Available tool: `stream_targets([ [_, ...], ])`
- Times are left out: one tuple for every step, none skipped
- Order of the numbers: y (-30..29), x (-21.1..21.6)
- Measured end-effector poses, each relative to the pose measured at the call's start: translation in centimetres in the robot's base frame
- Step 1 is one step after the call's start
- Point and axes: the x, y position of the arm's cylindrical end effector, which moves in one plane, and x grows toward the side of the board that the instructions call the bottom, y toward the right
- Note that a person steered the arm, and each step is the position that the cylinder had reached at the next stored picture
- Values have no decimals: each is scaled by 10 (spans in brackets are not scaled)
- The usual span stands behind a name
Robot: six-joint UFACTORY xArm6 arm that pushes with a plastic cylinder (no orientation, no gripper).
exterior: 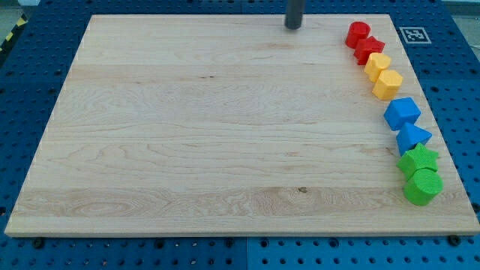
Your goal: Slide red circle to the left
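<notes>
Eight blocks total, all strung down the board's (225,135) right edge, well off to the view's right of my tip (293,27). Two red: the red circle (358,33) nearest my tip, with a red block (369,49) touching it. Two yellow (378,64) (388,84), two blue (403,112) (412,137), then a green star (418,160) and green circle (423,186) farthest away. No hand to open or close, just a bare rod touching nothing.
</notes>
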Motion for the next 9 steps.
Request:
stream_targets([
  [12, 5],
  [20, 5],
  [75, 5],
  [156, 8],
  [162, 46],
  [159, 45],
  [146, 45],
  [73, 45],
  [74, 44],
])
